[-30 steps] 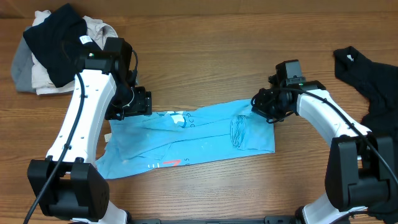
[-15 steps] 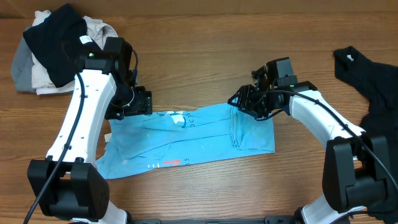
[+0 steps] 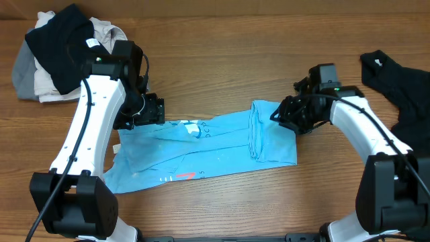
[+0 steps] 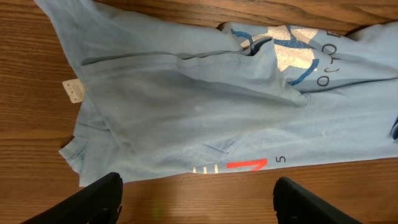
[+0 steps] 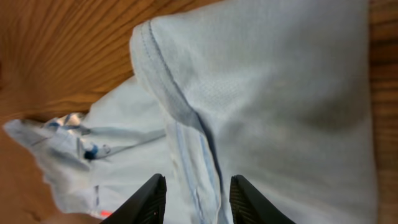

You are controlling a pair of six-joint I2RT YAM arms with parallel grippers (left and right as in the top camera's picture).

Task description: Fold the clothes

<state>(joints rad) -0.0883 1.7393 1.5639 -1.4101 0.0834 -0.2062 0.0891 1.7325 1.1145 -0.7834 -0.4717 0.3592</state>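
Now: soft light blue T-shirt point(image 3: 208, 148) rumpled on wood-grain table point(image 3: 269, 54); L gripper point(image 4: 199, 191) wide, R gripper point(image 5: 198, 186) parted, both empty.

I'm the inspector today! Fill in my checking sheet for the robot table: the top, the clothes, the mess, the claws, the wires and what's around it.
Surface: brown wooden table.
Job's things: light blue T-shirt spread flat, its right end folded over; black shirt crumpled at the right edge.
Clutter: pile of black, grey and beige clothes in the far left corner.
Grippers: left gripper open above the T-shirt; right gripper open over its folded end.
Cables: black cable along the left arm.
Surroundings: nothing seen.
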